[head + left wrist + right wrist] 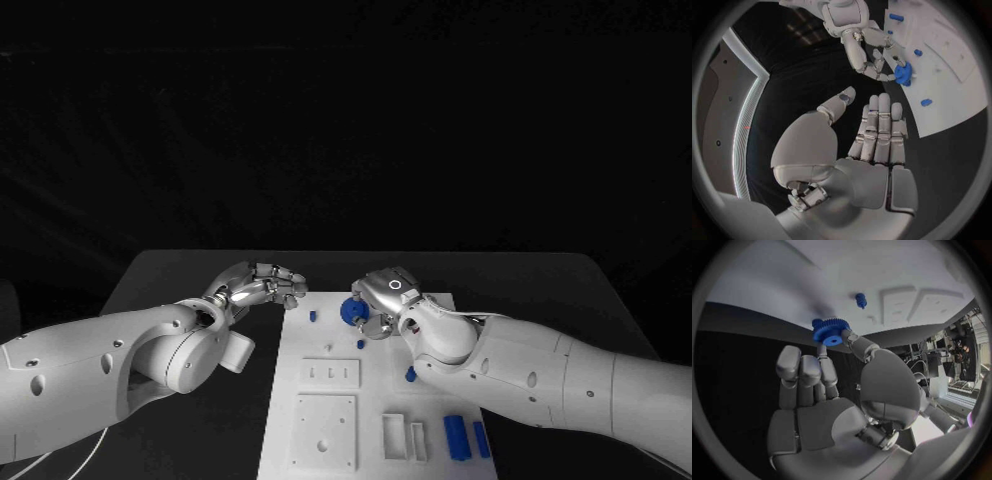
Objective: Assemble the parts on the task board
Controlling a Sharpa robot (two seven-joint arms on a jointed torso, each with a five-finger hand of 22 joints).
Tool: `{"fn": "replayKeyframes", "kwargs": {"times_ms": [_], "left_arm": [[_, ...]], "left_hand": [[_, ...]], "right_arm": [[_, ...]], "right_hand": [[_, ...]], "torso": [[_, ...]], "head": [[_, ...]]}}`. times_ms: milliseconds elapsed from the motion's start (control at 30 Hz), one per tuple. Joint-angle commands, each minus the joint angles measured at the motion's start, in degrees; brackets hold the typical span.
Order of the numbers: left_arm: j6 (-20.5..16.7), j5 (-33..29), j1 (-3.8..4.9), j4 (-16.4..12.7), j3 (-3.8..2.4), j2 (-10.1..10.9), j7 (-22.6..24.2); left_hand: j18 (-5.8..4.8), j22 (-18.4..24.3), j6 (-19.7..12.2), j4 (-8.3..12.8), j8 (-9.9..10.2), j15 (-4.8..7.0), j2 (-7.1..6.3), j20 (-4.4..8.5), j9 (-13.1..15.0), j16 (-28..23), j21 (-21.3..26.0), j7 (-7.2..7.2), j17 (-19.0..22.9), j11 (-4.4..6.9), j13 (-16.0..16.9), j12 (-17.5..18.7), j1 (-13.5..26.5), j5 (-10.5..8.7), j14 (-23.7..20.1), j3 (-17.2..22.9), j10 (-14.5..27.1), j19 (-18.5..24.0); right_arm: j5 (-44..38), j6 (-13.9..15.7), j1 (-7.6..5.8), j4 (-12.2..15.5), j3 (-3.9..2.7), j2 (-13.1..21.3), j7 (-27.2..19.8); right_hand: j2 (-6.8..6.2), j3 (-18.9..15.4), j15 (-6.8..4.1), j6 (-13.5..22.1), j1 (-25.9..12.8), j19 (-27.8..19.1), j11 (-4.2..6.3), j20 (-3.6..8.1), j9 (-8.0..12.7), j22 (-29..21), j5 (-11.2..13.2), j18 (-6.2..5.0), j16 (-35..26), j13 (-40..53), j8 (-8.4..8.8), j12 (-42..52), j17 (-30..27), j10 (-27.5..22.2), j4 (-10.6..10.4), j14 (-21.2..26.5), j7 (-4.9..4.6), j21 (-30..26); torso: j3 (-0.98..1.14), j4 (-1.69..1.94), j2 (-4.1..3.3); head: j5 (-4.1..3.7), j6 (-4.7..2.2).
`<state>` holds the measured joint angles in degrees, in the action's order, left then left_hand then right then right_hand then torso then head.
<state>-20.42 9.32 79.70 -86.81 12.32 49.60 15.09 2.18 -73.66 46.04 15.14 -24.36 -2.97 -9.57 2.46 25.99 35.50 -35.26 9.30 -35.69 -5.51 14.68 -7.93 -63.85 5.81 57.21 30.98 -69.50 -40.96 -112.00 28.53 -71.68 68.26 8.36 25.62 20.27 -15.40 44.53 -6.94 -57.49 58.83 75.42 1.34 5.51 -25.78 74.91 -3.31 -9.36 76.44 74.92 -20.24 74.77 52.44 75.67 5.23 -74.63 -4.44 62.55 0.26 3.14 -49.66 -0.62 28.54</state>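
Black tabletop (188, 275) surrounds the white task board (346, 400), with bare dark surface open along the board's 9 o'clock edge and beyond its far edge at 12 o'clock. Near that far edge, the right hand (387, 296) pinches a blue gear (352, 312) between thumb and fingertip, low over the board. At the gear's 9 o'clock, just off the board's edge, the left hand (260, 285) hovers, holding nothing, fingers straight and together in its wrist view. Two blue bars (467, 438) lie by the board's 5 o'clock corner, and small blue pegs (313, 316) stand near the gear.
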Motion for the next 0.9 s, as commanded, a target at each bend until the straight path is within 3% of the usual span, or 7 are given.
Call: {"fn": "replayKeyframes", "kwargs": {"times_ms": [33,167,367,900], "left_arm": [[0.37,0.21,0.06,0.04,-0.04,-0.13,0.38],[0.41,0.21,0.06,0.23,-0.04,-0.26,0.36],[0.41,0.21,0.06,0.38,-0.04,-0.50,0.32],[0.56,0.21,0.06,0.43,-0.04,-0.82,0.31]], "left_hand": [[-0.47,0.09,0.14,-0.11,0.23,0.07,0.44,0.30,0.03,-0.19,-0.24,0.33,0.06,-0.15,0.09,0.30,-0.18,0.29,0.48,0.29,0.17,0.11],[-0.47,0.09,0.14,-0.11,0.23,0.07,0.45,0.30,0.03,-0.19,-0.24,0.33,0.06,-0.15,0.09,0.31,-0.17,0.29,0.48,0.29,0.17,0.11],[-0.47,0.10,0.14,-0.11,0.23,0.06,0.46,0.31,0.03,-0.19,-0.25,0.33,0.06,-0.15,0.11,0.31,-0.17,0.30,0.48,0.29,0.17,0.11],[-0.48,0.10,0.14,-0.09,0.24,0.07,0.45,0.31,0.03,-0.19,-0.26,0.33,0.06,-0.15,0.14,0.33,-0.18,0.30,0.47,0.28,0.17,0.13]], "right_arm": [[-0.68,-0.38,0.27,-0.58,0.14,-0.47,0.07],[-0.70,-0.44,0.59,-1.26,0.17,-1.06,-0.08],[-0.08,-0.83,0.87,-2.21,0.27,-1.86,-0.26],[1.47,-1.41,1.03,-3.77,0.44,-3.09,-0.47]], "right_hand": [[-0.41,0.33,-0.54,-2.08,0.02,0.49,0.09,-0.04,-1.03,0.85,0.09,-5.64,-0.31,3.34,-0.10,0.09,0.09,0.38,-0.16,-0.03,-0.46,0.34],[-0.45,0.33,-0.53,-2.05,0.00,0.49,0.09,-0.04,-1.02,0.85,0.09,-5.64,-0.32,3.28,-0.08,0.02,0.10,0.31,-0.17,-0.03,-0.47,0.34],[-0.55,0.31,-0.52,-1.96,-0.04,0.48,0.07,-0.03,-1.01,0.85,0.07,-5.64,-0.36,3.17,0.00,-0.12,0.10,0.17,-0.18,-0.02,-0.50,0.35],[-1.18,-0.05,-0.21,-0.52,-0.30,0.21,-0.32,0.04,-0.80,0.77,0.16,-5.64,-0.76,1.59,0.95,-2.29,0.10,-2.12,0.00,0.08,-0.94,0.20]], "torso": [[0.06,0.07,-0.09],[0.19,-0.01,-0.05],[0.22,-0.01,-0.09],[0.13,-0.17,-0.04]], "head": [[0.00,0.13],[0.37,0.21],[0.66,0.30],[0.77,0.50]]}}
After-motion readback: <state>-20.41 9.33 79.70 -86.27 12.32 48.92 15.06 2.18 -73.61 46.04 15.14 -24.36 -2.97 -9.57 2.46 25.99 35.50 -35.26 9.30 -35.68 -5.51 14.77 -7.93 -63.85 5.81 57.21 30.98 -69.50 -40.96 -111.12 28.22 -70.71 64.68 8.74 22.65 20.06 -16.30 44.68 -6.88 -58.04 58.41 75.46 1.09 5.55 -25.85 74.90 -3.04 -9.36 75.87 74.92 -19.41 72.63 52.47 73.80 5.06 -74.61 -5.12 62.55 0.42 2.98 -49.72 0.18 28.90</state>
